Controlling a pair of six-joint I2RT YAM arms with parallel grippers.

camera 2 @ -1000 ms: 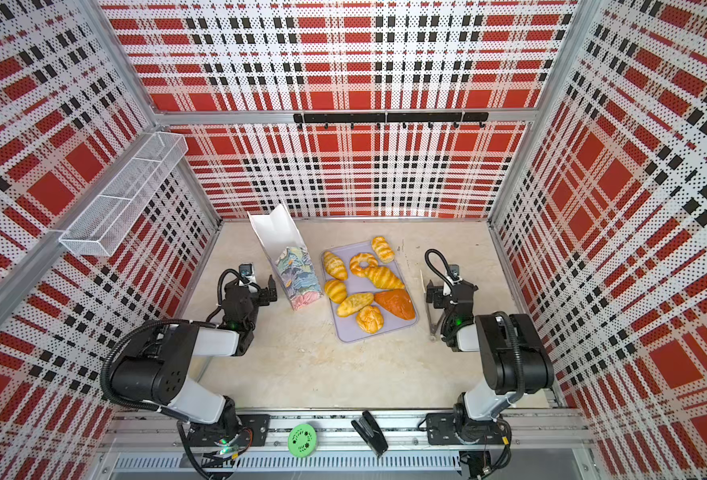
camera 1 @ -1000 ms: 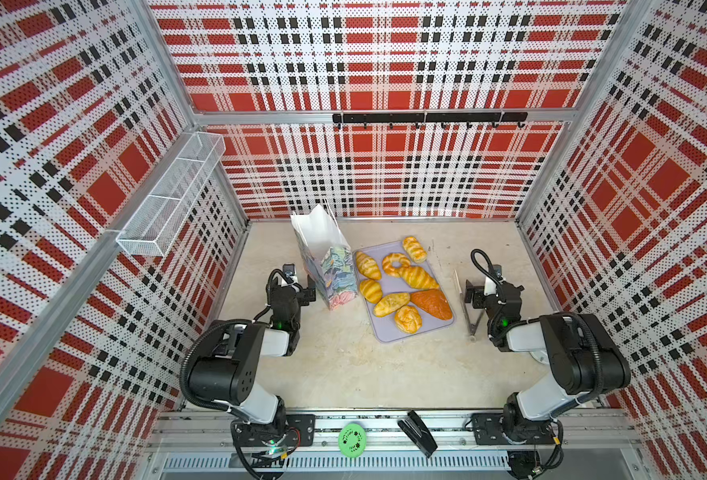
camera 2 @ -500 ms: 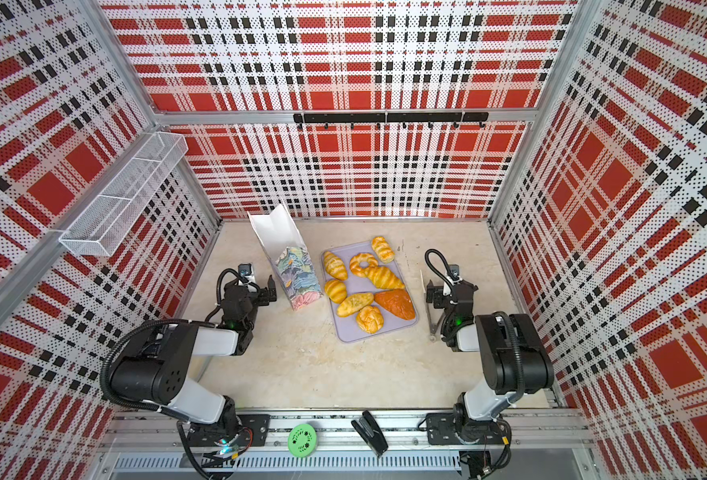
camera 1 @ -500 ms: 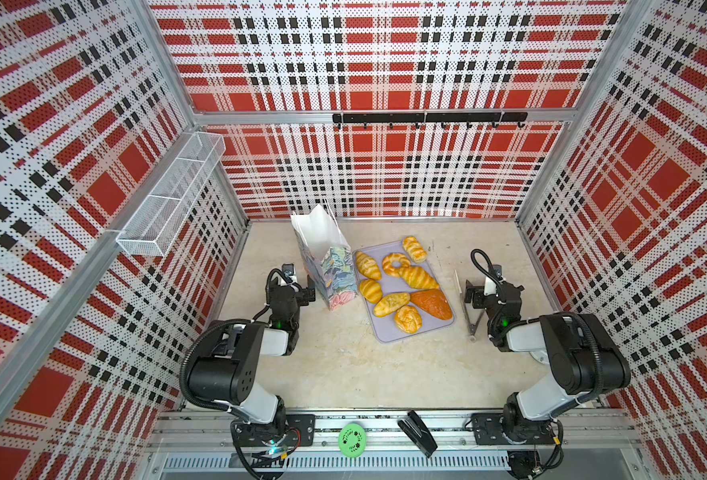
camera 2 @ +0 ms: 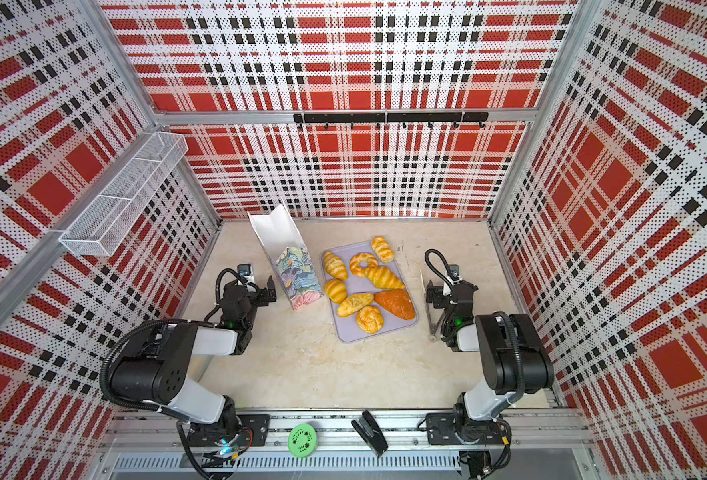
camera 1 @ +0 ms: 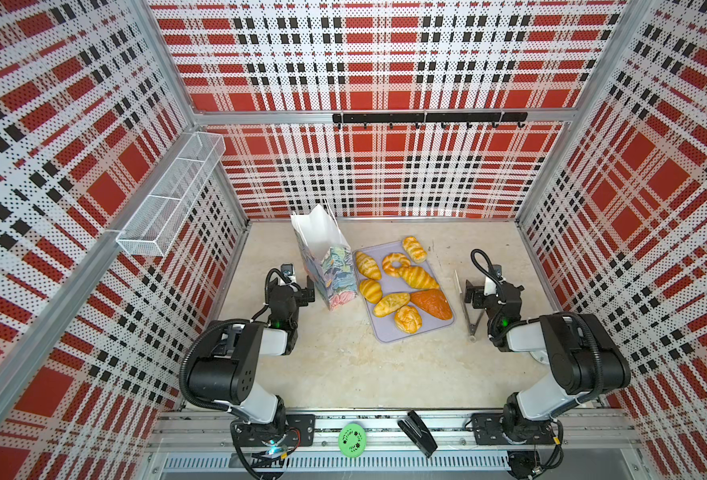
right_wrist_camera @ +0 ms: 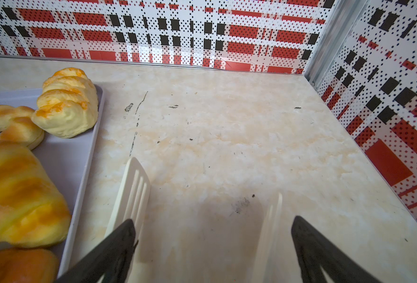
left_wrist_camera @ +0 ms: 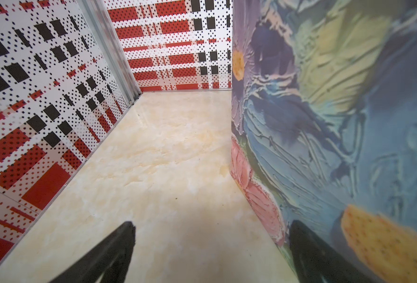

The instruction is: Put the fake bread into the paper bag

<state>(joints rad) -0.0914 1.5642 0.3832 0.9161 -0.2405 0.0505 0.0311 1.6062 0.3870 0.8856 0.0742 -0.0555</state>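
A tall paper bag (camera 1: 330, 266) printed with pastel blue, green and pink flowers stands upright on the beige marbled table (camera 1: 343, 365). Its mouth shows a plain white lining, and it sits just beside the left edge of a flat lavender tray (camera 1: 385, 330). All eight pieces of glossy golden fake bread (camera 1: 391, 304) lie on that tray. At the far end are a striped bun (camera 1: 414, 249), a ring-shaped pastry (camera 1: 396, 264) and a croissant (camera 1: 367, 264). At the near end a round knotted bun (camera 1: 407, 319) lies beside the darker orange-brown loaf (camera 1: 431, 303). The left arm (camera 1: 235, 357) reaches low over the table on the bag's other side. Its jaws are spread wide apart and hold nothing. In the left wrist view one black fingertip (left_wrist_camera: 308, 245) shows against the bag's painted wall (left_wrist_camera: 325, 122), though contact cannot be told, and the other hangs over bare table. The right arm (camera 1: 568, 357) hangs over a pair of metal tongs with white slotted tips (camera 1: 468, 307), which lie on the table just right of the tray. Its jaws also stand wide apart. In the right wrist view the two white tips (right_wrist_camera: 134, 193) lie between the black fingers, one tip close against a finger. Whether it touches that finger cannot be told. On the left wall hangs a white wire basket (camera 1: 169, 208).
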